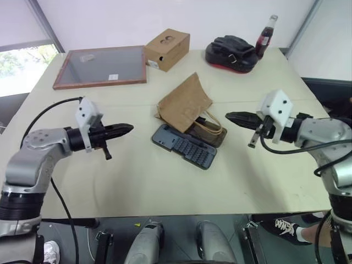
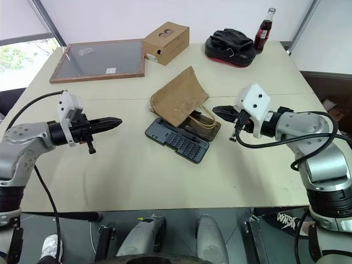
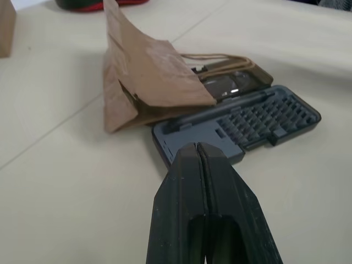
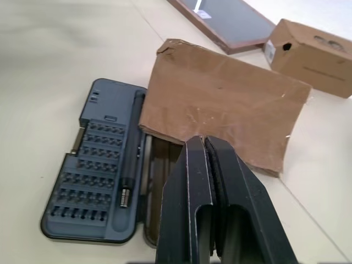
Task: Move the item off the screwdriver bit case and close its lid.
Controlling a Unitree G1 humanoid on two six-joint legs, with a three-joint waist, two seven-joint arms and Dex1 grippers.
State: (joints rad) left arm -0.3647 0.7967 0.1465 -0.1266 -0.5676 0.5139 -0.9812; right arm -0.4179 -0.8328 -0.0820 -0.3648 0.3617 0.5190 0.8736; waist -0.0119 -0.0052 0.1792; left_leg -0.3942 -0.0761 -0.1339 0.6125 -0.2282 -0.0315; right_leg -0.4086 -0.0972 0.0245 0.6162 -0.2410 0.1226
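Basically the kraft paper bag [image 1: 185, 103] lies on the bit case's [image 1: 185, 145] open lid [image 1: 212, 133] mid-tabletop [image 1: 137, 181], so dragging it could tug the case askew, with left hand [image 1: 125, 129] and right hand [image 1: 234, 117] both pressed together, empty, pointing inward either side.

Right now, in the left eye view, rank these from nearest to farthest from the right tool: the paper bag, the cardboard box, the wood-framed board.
From the right tool, which is shut:
1. Paper bag: nearest, mid-table, lying on the open case's lid, towards the robot's left of the tool.
2. Cardboard box: farther back, near the table's far edge.
3. Wood-framed board: farthest, at the far left.
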